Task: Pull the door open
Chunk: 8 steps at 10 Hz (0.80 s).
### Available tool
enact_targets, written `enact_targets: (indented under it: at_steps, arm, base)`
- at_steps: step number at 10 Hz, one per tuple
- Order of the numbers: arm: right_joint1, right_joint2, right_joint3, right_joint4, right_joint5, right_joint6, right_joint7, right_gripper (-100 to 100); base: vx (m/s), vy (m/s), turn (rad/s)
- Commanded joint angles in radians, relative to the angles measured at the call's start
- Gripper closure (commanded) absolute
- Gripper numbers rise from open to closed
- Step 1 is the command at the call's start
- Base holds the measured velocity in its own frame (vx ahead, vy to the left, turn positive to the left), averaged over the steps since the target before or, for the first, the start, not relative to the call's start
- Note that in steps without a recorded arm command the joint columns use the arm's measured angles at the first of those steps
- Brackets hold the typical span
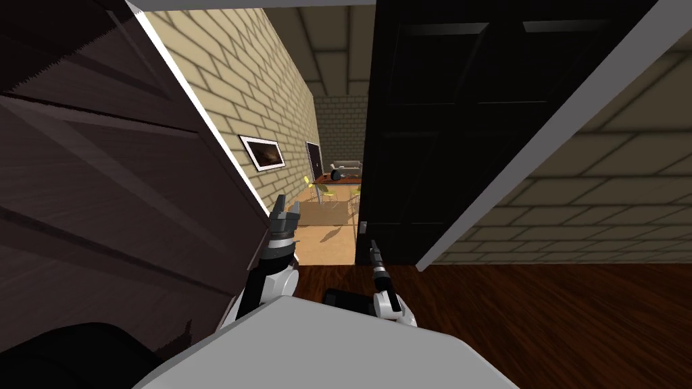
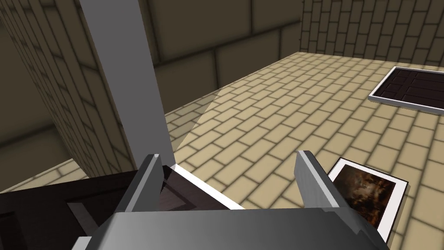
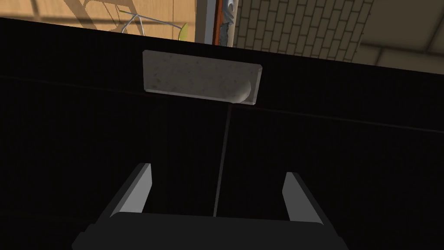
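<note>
Now: right gripper short of the door plate

Treat the black door as the task's thing. It stands right of centre in the head view, with its free edge toward the gap that shows the lit room beyond. The grey plate sits near that edge, straight ahead of the right gripper and in line with its finger gap. The plate's long axis runs parallel to the door's edge and roughly across the gap. The fingers stand wide and hold nothing. They are apart from the plate and do not yet bracket it.

Expect the next move to be a forward advance until the plate's rounded end lies between the fingers. The right arm is the nearer one. The left gripper is also wide and empty, held at the edge of the brown door on the robot's left. Leave it out of this step.
</note>
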Motion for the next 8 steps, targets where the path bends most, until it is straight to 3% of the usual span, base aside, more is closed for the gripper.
enact_targets:
  at_steps: [1, 2, 4, 8]
  arm:
    - [-0.018, -0.005, -0.014, 0.040, -0.004, -0.006, 0.000, -100]
    - [-0.020, -0.022, -0.038, 0.050, -0.011, 0.005, 0.002, -100]
    - [-0.022, -0.037, -0.073, 0.062, -0.023, 0.016, 0.005, -100]
    - [-0.029, -0.053, -0.143, 0.071, -0.057, 0.021, 0.009, -100]
  base:
    - [-0.035, -0.039, 0.067]
    - [-0.039, -0.030, 0.160]
    - [-0.035, -0.033, 0.182]
    - [-0.027, -0.022, 0.169]
